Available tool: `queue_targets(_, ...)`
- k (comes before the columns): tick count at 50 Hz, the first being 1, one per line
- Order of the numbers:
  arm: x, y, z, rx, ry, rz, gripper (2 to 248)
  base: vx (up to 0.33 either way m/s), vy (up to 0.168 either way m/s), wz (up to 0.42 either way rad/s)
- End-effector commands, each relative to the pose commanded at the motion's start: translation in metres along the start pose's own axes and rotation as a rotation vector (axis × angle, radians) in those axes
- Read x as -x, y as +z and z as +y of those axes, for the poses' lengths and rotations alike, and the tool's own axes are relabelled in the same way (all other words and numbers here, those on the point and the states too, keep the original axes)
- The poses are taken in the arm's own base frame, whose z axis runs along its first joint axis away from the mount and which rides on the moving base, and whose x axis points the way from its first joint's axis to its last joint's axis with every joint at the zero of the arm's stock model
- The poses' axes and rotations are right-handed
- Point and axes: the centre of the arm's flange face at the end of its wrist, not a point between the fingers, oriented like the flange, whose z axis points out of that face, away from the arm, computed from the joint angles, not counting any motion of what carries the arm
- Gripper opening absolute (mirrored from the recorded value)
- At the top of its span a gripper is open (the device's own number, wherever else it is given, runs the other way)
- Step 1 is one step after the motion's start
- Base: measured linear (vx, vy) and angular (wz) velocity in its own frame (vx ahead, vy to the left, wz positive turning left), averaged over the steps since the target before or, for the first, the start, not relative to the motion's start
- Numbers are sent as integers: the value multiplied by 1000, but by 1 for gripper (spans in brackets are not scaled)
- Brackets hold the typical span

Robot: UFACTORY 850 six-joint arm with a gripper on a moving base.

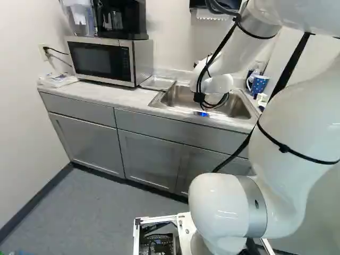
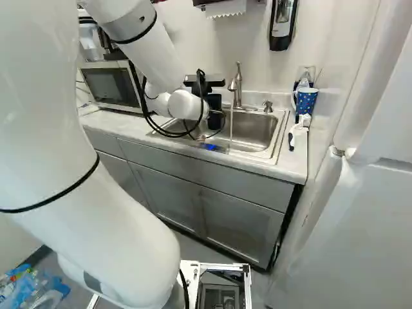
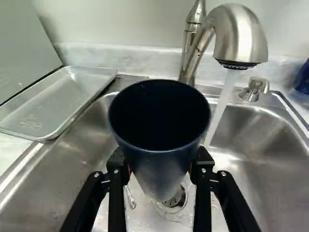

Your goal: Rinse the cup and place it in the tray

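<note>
The faucet (image 3: 241, 38) runs into the sink (image 3: 53, 183); the tray (image 3: 53, 104) lies to its left. The navy cup (image 3: 161, 157) is upright over the basin, left of the water stream (image 3: 220, 108). To rinse, move the mouth right under the flow, clear of the faucet, then tip out. The gripper (image 3: 160, 163) points far, low over the basin, fingers cup-width apart, clamping both sides.

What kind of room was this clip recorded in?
Likely a small kitchen or break room: a sink with running faucet, a microwave on the counter, and a coffee maker.
</note>
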Motion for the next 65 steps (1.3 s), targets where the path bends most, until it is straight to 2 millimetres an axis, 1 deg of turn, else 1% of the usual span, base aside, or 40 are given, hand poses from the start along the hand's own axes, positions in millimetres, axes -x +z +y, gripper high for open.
queue_targets(33, 4, 7, 27, 52, 27, -79, 125, 0, 0, 0)
queue_targets(65, 0, 15, 53, 97, 51, -80, 125, 0, 0, 0)
